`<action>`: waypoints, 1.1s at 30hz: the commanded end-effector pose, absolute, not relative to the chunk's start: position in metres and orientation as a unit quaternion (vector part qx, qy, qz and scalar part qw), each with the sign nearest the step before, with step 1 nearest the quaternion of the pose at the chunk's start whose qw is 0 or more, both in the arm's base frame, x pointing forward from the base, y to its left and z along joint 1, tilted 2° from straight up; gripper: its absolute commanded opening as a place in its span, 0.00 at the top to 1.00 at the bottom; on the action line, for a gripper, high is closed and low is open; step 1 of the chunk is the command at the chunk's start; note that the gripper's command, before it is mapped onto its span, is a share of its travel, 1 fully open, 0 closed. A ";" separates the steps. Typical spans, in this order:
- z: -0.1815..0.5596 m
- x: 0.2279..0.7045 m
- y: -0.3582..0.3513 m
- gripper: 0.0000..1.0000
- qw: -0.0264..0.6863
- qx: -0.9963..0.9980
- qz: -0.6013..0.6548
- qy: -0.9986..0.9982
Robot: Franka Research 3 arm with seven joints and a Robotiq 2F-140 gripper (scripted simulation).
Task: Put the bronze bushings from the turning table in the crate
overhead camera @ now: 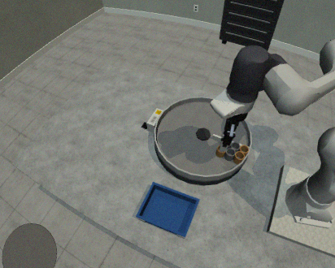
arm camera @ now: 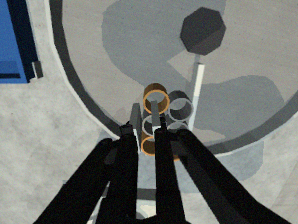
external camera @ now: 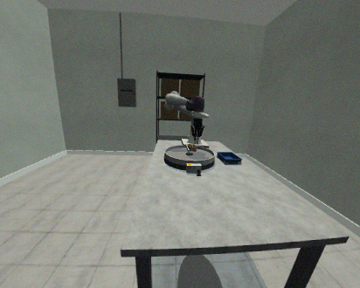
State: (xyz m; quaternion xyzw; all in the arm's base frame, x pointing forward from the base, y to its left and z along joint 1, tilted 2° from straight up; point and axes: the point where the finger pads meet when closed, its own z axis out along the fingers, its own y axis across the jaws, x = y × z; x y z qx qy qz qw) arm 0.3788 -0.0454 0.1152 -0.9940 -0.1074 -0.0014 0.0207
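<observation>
Your bronze bushings [overhead camera: 238, 157] all sit on the turning table [overhead camera: 164, 148], none in the crate [overhead camera: 145, 211] yet

You have six rings bunched at the table's right edge, bronze and steel bushings [overhead camera: 230, 153] mixed; the gripper [arm camera: 142, 131] hangs over them, fingers nearly together with one ring's wall between them, but its arms hide what it pinches

Pale grey rounded arm [overhead camera: 302, 91] links, dark charcoal wrist housing [overhead camera: 249, 69], white flange, slim black claw [arm camera: 145, 131] fingers.
</observation>
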 end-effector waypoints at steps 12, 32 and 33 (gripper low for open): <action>0.114 0.379 -0.048 0.90 0.018 -0.994 0.000 -0.108; 0.090 0.378 -0.048 0.90 0.018 -0.994 0.000 -0.108; 0.090 0.378 -0.048 0.90 0.018 -0.994 0.000 -0.108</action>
